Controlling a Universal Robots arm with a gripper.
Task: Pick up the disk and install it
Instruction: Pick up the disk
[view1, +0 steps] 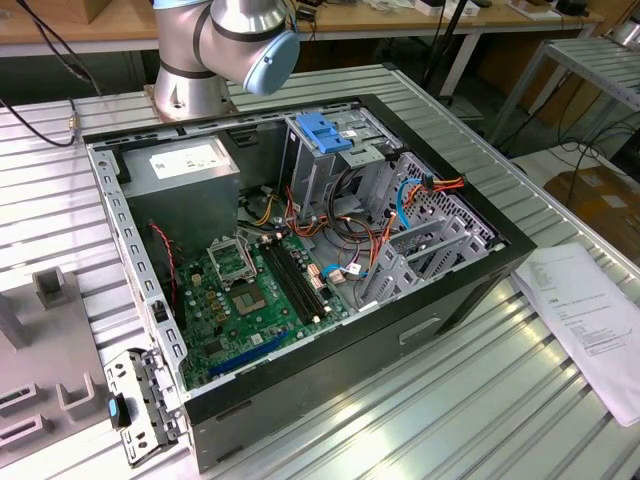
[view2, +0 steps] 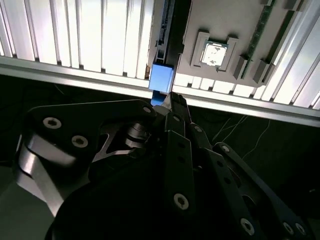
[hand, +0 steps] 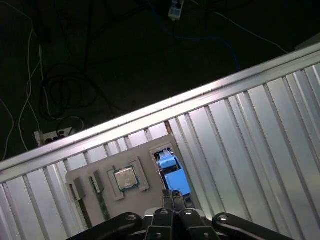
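Carrying everything: one ribbed aluminium table (view1: 450, 400), spread across the whole exterior view.
Computer case: one (view1: 330, 372), open, at the centre of the exterior view, with one green motherboard (view1: 255, 300) lying inside.
Arm: one (view1: 225, 40), its base at the top of the exterior view, behind the case.
Paper sheet: one (view1: 590, 320), flat on the table at the exterior view's right edge.
Fixture plate: one grey plate (hand: 85, 176), on the table close to the table's edge in both wrist views.
Gripper: one (hand: 172, 194), poised over the plate's slot; it is clenched, grasping nothing.
Disk: one (hand: 171, 172), standing on edge in that slot, its blue end tab right at the gripper's tip; contact cannot be told.
Memory sticks: two (view2: 260, 30), in grooves of the plate, beyond the processor from the disk.
Processor: one (view2: 214, 53), in a square recess between disk and memory sticks.
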